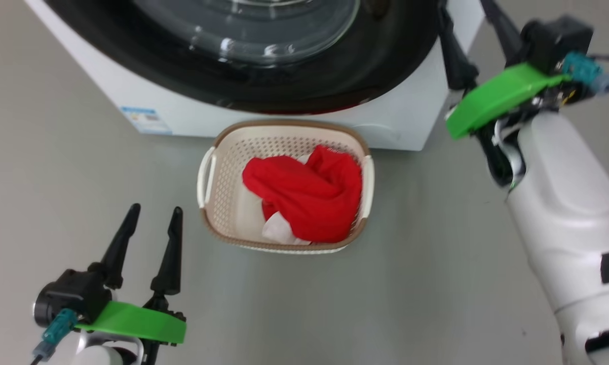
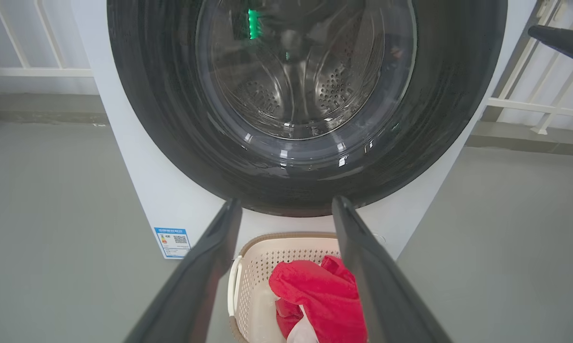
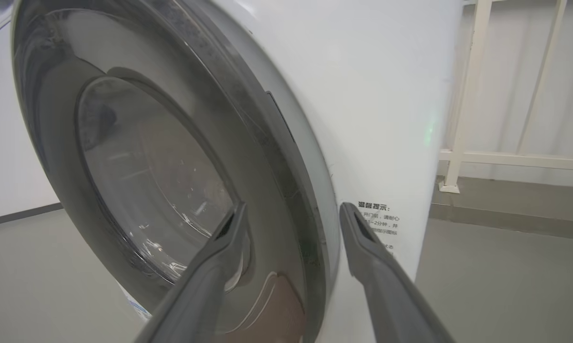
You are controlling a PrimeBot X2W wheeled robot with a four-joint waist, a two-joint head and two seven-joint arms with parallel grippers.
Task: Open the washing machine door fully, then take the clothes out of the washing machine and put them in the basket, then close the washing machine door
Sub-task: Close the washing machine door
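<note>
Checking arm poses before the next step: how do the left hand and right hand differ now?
The left hand sits back, left of the basket, away from the washing machine. The right hand is up close at the right edge of the washing machine door. The left hand's fingers frame the basket and door from afar, while the right hand's fingers have the door's rim between them. Both are open, holding nothing.

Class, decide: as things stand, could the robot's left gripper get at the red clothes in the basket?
Probably yes. The left gripper is open, the clothes lie uncovered in the open-topped basket, and nothing stands between them.
</note>
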